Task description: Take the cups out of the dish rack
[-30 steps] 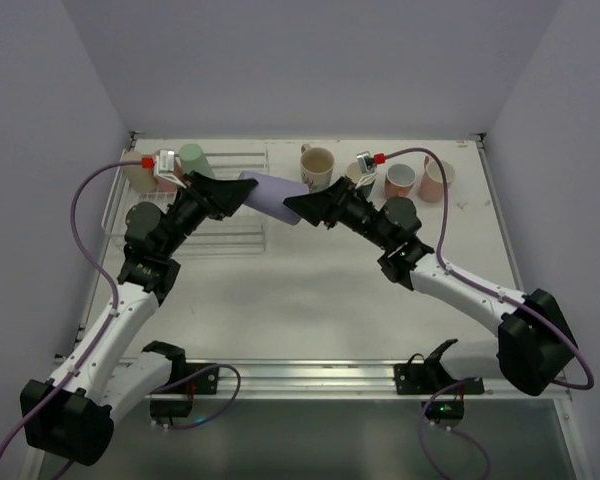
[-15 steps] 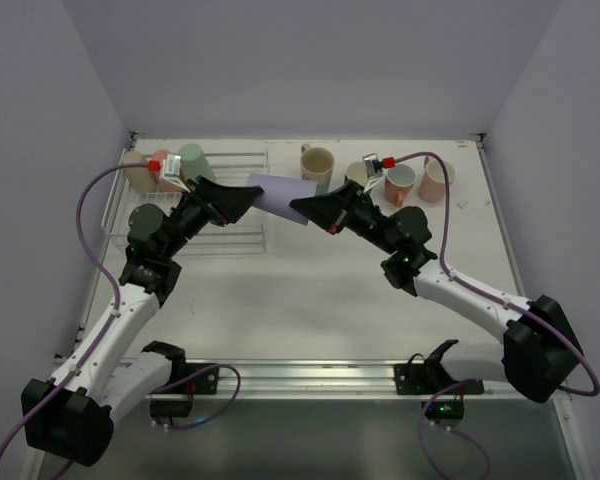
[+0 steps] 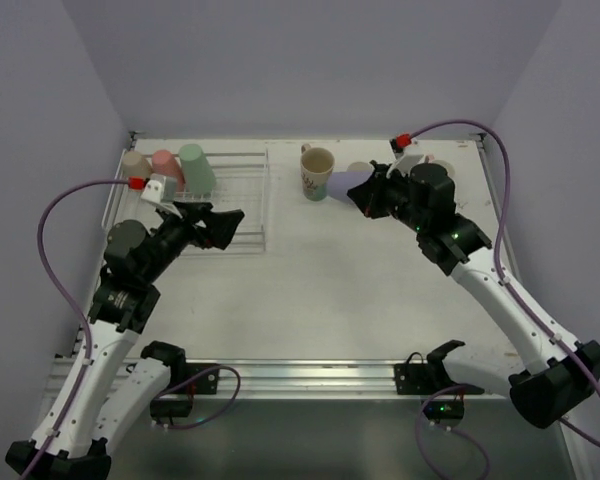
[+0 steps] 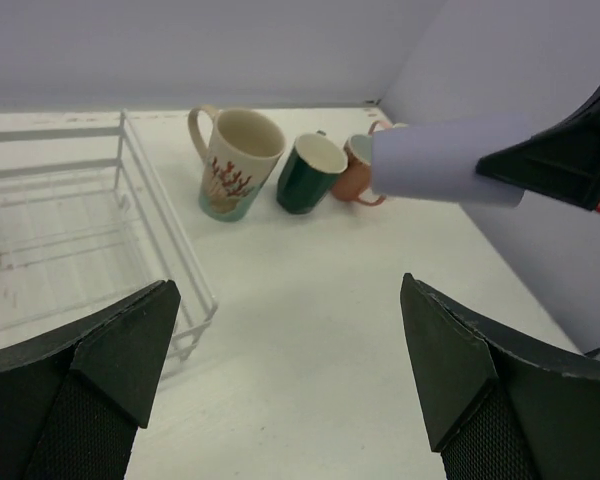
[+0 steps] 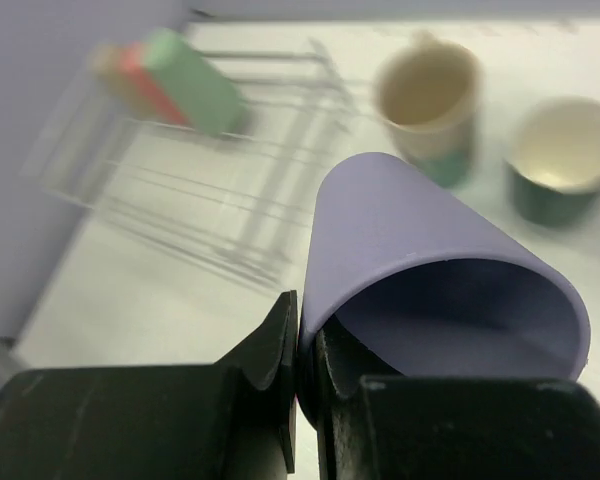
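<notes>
Room: I have bare table (image 3: 320,290) open between the arms; the dish rack (image 3: 242,200) sits by the far left edge.
In the rack: beige cup (image 3: 133,163), pink cup (image 3: 165,165) and mint green cup (image 3: 195,167) lean at its far left end.
Lilac cup (image 5: 420,260): lying sideways in the air, near the cream floral mug (image 3: 317,172) and the dark green mug (image 4: 310,172).
Right hand (image 3: 372,196): clamped on the lilac cup's wall.
Left hand (image 3: 223,222): my fingers spread wide, holding nothing, over the rack's near right corner.

Bright, flat overhead light, no glare. Faint soft shadows on matte white table (image 3: 330,290). Top view crisp, left wrist view clean too. Right wrist view motion-smeared: thin white wire dish rack (image 5: 210,190) and cream mug (image 5: 430,100) mushy, close-up smooth lilac tumbler (image 5: 420,260) sharper.
</notes>
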Motion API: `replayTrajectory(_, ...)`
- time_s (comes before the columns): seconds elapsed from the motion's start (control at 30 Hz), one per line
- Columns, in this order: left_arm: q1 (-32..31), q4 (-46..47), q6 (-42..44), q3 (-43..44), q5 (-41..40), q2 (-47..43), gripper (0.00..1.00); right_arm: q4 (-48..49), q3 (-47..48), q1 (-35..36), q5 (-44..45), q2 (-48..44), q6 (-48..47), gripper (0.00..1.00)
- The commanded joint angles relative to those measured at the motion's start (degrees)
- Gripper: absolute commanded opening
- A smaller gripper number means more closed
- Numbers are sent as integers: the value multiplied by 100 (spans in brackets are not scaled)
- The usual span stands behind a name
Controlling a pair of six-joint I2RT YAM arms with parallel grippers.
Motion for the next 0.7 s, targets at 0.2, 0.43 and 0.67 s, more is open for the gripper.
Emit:
replayTrajectory(0.2, -110, -594, 1052, -555, -203, -61, 100, -3273, 428, -1030, 2088, 1220, -1240, 0)
replayTrajectory(0.43, -453, -796, 1193, -598, -563, -404, 100, -3467, 718, -1427, 2228, 2284, -1451, 0)
replayTrajectory(0.67, -541, -831, 1211, -590, -598, -457, 100, -3643, 1157, -1427, 2484, 2786, -1644, 0)
